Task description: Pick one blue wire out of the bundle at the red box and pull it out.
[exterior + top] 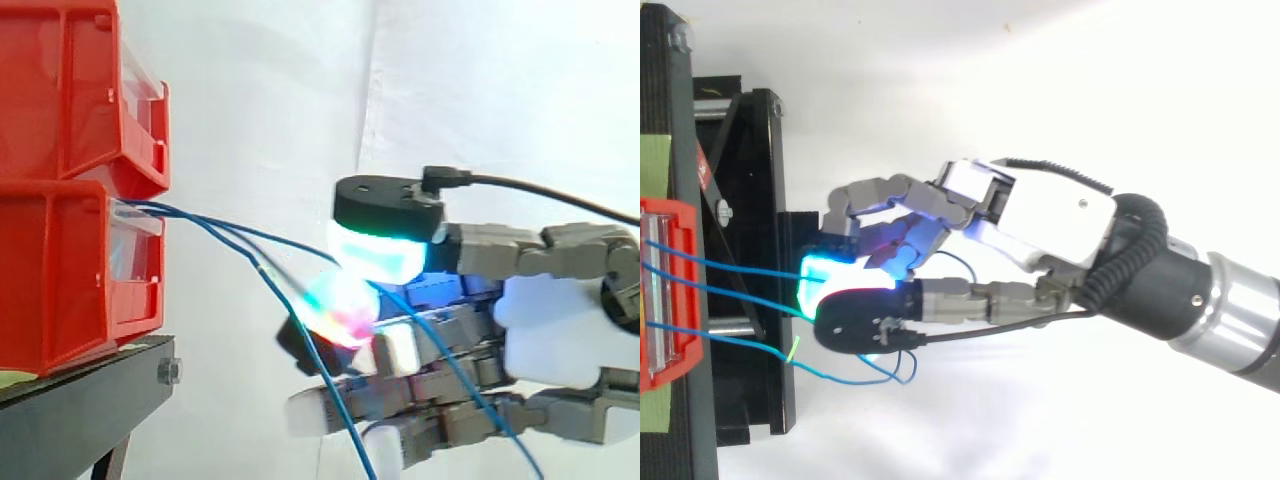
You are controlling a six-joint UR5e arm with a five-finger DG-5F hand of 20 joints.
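Several thin blue wires leave the top front of the lower red bin [60, 280] [690, 230] and run right toward my hand [550, 330] [1040, 210]. One blue wire [270, 238] [740, 265] runs fairly straight from the bin into the gap between the cyan thumb pad [375, 250] and a glowing fingertip [340, 305], then hangs down to the right behind them. The pads are pressed close together on it, and the hand is shut on this wire. Another blue wire [320, 380] [740, 343] droops loose below, with a small yellow-green mark on it.
A second red bin [70, 90] is stacked on the lower one. Both stand on a black stand [80, 395] [750, 150] at the left. A white curtain hangs behind. Open room lies to the right of the bins, around the arm.
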